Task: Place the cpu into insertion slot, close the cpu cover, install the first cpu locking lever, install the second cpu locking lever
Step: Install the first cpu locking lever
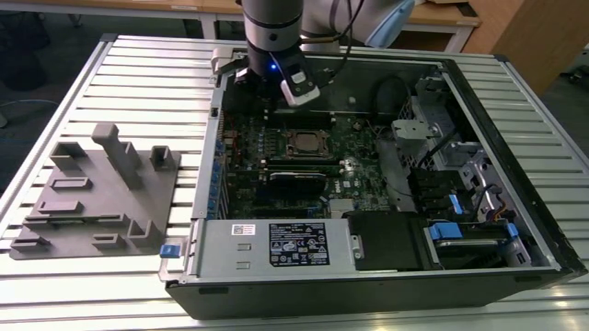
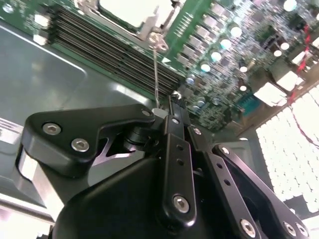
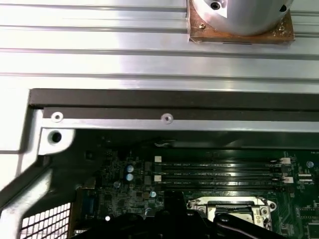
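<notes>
Seemingly pinched shut, the tool (image 2: pixel 168 108) touches the end of a thin locking lever (image 2: pixel 156 69); the cpu (image 1: pixel 305 143) sits in its socket, framed by the cpu cover (image 1: pixel 288 144).

- Desk (image 1: pixel 138 76): silvery metal top built of parallel ribbed slats (image 3: pixel 99 55), seen in the exterior view and the first wrist view.
- Computer case (image 1: pixel 276 293): black tower on its side, open face up, resting directly on the desk across the middle and the exterior view's right.
- Grey fixture (image 1: pixel 92 200): flat moulded plate with upright posts and recesses, lying on the desk just beside the case, at the exterior view's left.
- Round metal base (image 3: pixel 239 12) on a coppery plate (image 3: pixel 239 36): seated on the slats, near the case edge.
</notes>
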{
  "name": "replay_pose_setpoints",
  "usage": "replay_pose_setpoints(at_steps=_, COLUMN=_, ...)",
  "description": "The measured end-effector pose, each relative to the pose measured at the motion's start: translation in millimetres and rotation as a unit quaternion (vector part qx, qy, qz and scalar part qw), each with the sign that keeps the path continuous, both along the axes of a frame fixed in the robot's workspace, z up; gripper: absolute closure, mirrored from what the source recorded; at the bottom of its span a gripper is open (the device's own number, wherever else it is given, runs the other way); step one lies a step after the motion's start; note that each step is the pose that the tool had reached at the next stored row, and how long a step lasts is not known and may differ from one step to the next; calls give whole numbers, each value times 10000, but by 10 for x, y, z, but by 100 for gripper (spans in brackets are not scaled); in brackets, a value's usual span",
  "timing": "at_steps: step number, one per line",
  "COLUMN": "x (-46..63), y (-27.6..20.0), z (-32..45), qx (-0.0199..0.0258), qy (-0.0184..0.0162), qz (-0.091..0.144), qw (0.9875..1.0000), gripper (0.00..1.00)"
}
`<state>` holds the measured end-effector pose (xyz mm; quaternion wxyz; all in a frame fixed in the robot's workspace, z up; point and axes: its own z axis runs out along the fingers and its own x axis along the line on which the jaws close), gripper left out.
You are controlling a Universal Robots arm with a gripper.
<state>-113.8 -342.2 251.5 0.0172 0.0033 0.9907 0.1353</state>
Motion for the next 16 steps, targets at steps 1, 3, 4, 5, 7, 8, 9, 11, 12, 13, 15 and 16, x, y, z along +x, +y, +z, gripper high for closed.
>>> replay_pose_setpoints(at_steps=1, x=33, y=0, z=0, qx=-1, qy=0, qz=0, qw=10000, gripper=89)
replay_pose_setpoints(at_steps=3, x=105, y=0, z=0, qx=0, qy=0, qz=0, qw=10000, gripper=89)
replay_pose_setpoints(at_steps=4, x=141, y=0, z=0, qx=0, qy=0, qz=0, qw=10000, gripper=89)
replay_pose_setpoints(at_steps=5, x=178, y=0, z=0, qx=-1, qy=0, qz=0, qw=10000, gripper=89)
replay_pose_setpoints(at_steps=7, x=242, y=0, z=0, qx=-1, qy=0, qz=0, qw=10000, gripper=89)
replay_pose_setpoints(at_steps=8, x=263, y=0, z=0, qx=-2, qy=0, qz=0, qw=10000, gripper=89)
replay_pose_setpoints(at_steps=9, x=276, y=0, z=0, qx=-3, qy=0, qz=0, qw=10000, gripper=89)
replay_pose_setpoints(at_steps=11, x=277, y=-1, z=0, qx=-3, qy=1, qz=0, qw=10000, gripper=89)
replay_pose_setpoints(at_steps=12, x=277, y=-1, z=0, qx=-3, qy=0, qz=-1, qw=10000, gripper=89)
replay_pose_setpoints(at_steps=13, x=278, y=0, z=0, qx=-3, qy=0, qz=-1, qw=10000, gripper=89)
replay_pose_setpoints(at_steps=15, x=291, y=0, z=-3, qx=-29, qy=0, qz=-6, qw=10000, gripper=89)
replay_pose_setpoints(at_steps=16, x=300, y=0, z=-6, qx=-47, qy=1, qz=-13, qw=10000, gripper=89)
